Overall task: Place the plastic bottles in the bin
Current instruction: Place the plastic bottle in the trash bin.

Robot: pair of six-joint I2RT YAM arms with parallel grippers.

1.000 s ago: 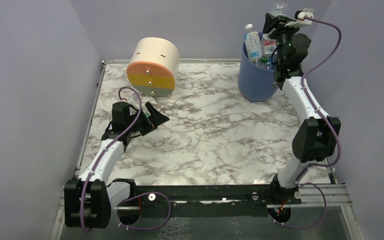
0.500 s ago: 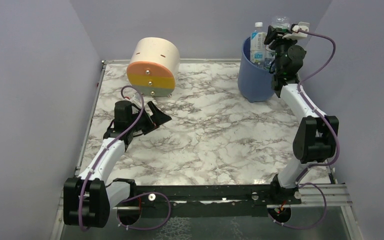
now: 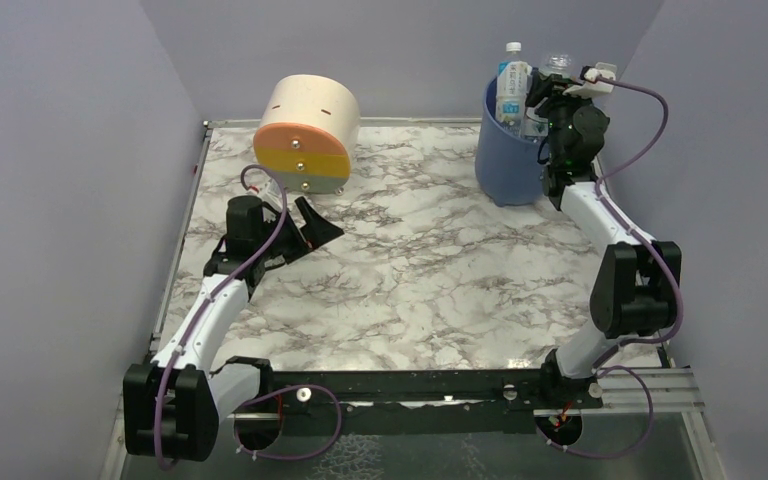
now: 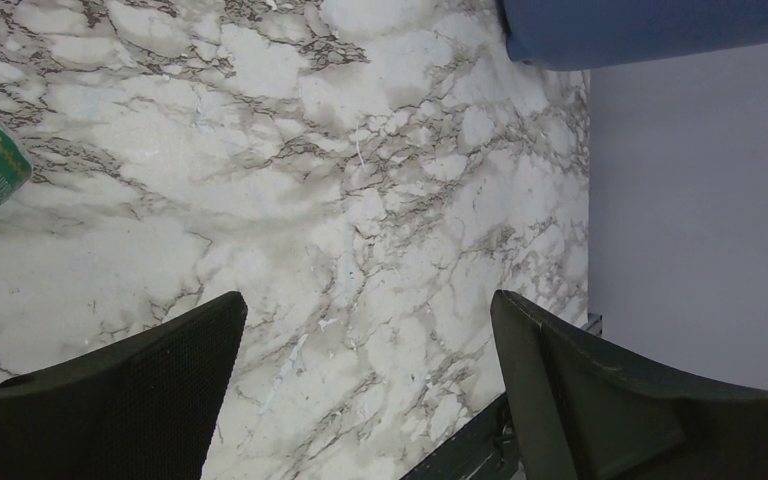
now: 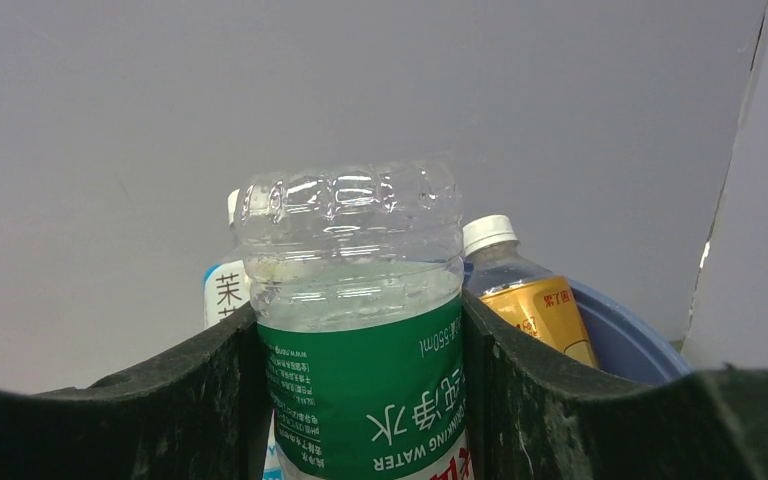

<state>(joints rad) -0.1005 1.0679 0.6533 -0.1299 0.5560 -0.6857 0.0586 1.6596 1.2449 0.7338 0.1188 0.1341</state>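
My right tool [image 5: 360, 395] grips a green-labelled bottle [image 5: 355, 300], base up, just above the rim of the bin [image 3: 508, 165] at the far right of the surface [image 3: 430, 260]. I see other bottles [image 3: 511, 85] standing inside it. My left tool [image 4: 365, 385] hangs wide open over the surface, empty.

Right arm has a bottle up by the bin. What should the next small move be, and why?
Probably open the right pincer. It grips the green-labelled bottle base up, seemingly over the mouth of the bin, where other bottles already stand, so releasing should drop it in.
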